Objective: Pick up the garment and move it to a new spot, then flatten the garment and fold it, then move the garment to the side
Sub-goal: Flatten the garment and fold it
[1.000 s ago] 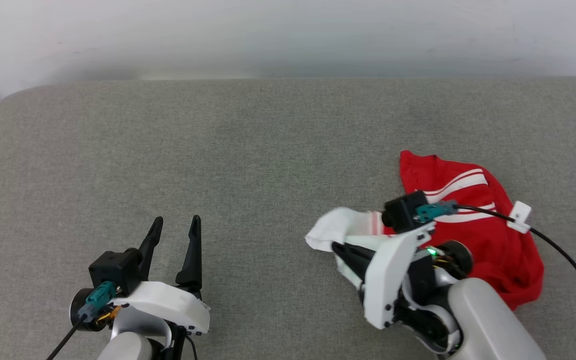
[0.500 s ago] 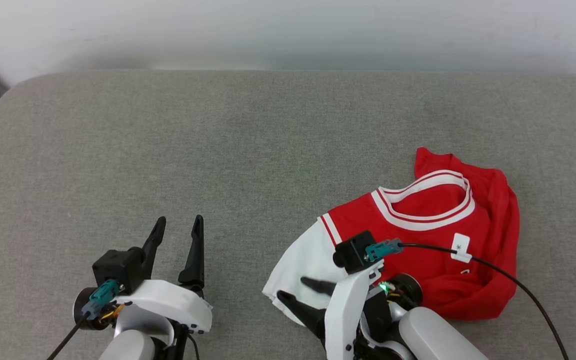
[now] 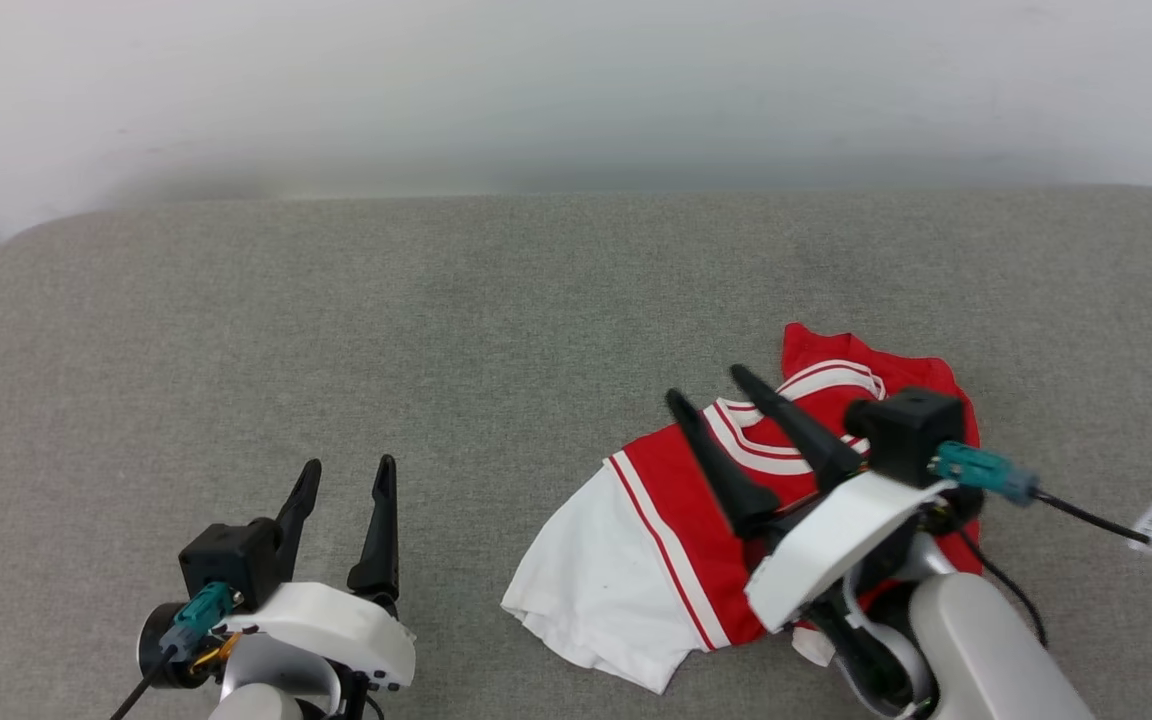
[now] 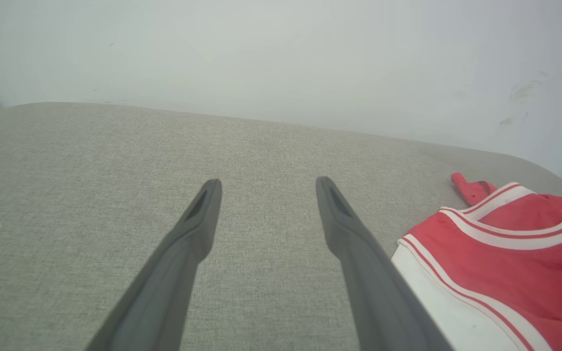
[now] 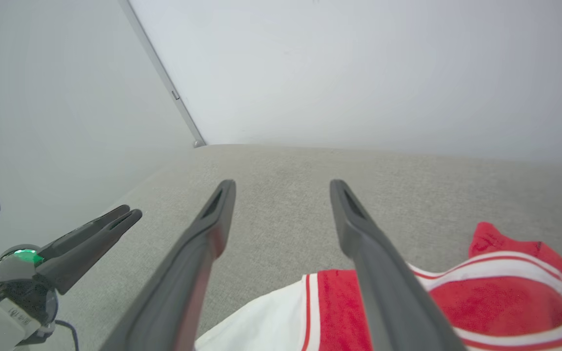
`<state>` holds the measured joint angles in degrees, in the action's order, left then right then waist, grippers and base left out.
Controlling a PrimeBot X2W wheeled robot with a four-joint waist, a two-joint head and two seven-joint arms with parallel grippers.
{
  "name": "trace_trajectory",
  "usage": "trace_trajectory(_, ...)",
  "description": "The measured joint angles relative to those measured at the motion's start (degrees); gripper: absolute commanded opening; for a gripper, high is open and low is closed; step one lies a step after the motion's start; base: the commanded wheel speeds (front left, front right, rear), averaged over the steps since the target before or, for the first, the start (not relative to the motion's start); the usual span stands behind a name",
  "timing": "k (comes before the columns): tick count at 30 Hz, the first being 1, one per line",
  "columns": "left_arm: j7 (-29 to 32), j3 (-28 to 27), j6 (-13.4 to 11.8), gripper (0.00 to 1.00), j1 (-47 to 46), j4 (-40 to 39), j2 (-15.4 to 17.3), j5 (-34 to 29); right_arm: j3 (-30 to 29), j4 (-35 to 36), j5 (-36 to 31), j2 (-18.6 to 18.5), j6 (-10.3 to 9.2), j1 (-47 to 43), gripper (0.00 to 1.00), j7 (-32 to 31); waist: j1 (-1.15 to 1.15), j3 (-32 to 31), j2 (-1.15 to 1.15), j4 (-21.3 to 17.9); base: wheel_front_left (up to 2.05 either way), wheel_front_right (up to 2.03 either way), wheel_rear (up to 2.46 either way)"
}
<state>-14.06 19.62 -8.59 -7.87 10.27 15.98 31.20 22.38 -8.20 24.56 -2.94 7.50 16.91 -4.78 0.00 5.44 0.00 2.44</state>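
The garment (image 3: 696, 545) lies crumpled on the right of the grey cushion (image 3: 336, 300) (its white sleeve (image 3: 586, 590) nearest the robot), the right tool (image 3: 705, 383) above it spread wide and empty, the left tool (image 3: 350, 463) likewise open, well apart.

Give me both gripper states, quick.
Left gripper: open, holding nothing.
Right gripper: open, holding nothing, above the garment.

Right gripper (image 3: 705, 383), one second ago clamped on the white sleeve (image 3: 586, 585) of the jersey T-shirt (image 3: 681, 490), is now standing spread, hovering over the collar (image 3: 776, 458). The released sleeve is lying spread flat beside the T-shirt's red body.
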Motion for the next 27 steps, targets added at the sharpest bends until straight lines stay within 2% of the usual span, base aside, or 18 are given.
trace_trajectory(4, 0.0, -0.2, -0.5, 1.0, 0.9, -0.6, 0.3, 0.2, -9.1, 2.7, -4.3, -0.1, 0.0, -2.7, 1.0, 1.8, 0.0, -0.9, 0.0, -0.8, 0.0, 0.0, 0.0)
trace_trajectory(9, 0.2, -0.3, -1.0, 1.0, 1.9, -1.2, 1.0, 0.3, -20.4, 6.3, -9.0, -0.6, -0.01, -6.7, 1.0, 1.0, 0.0, -1.6, 0.0, -1.5, 0.0, 0.0, 0.0)
trace_trajectory(13, 0.6, -0.3, -1.5, 1.0, 2.8, -1.9, 1.4, 0.3, -26.1, 9.8, -11.5, -0.9, -0.01, -10.3, 1.0, -0.6, 0.0, -2.2, 0.0, -2.0, 0.0, 0.0, 0.0)
trace_trajectory(18, 1.0, -1.1, -2.5, 1.0, 3.4, -3.0, 2.2, 0.3, -27.4, 13.7, -13.0, -0.7, 0.0, -15.2, 1.0, -3.5, 0.0, -3.1, 0.0, -3.1, 0.0, 0.0, 0.0)
trace_trajectory(22, 3.4, 0.0, -2.2, 1.0, 3.3, -4.5, 3.8, -0.5, -26.4, 15.8, -12.5, -0.5, 0.0, -17.7, 1.0, -5.0, 0.0, -3.5, 0.0, -4.6, 0.0, 0.0, 0.0)
trace_trajectory(24, 6.1, 0.6, -1.5, 1.0, 2.0, -5.4, 4.1, 0.1, -25.6, 16.4, -12.3, -0.4, -0.01, -18.5, 1.0, -5.5, 0.0, -3.5, 0.0, -5.3, 0.0, 0.0, 0.0)
trace_trajectory(25, 11.3, 2.4, -0.2, 1.0, 0.4, -6.0, 5.0, 0.8, -25.0, 17.1, -12.2, -0.4, 0.0, -18.7, 1.0, -5.9, 0.0, -3.4, 0.0, -5.9, 0.0, 0.0, 0.0)
trace_trajectory(27, 16.4, 3.9, 1.0, 1.0, -0.8, -6.5, 5.3, 2.2, -24.5, 17.3, -12.1, -0.4, -0.01, -19.2, 1.0, -6.2, 0.0, -3.2, 0.0, -6.3, 0.0, 0.0, 0.0)
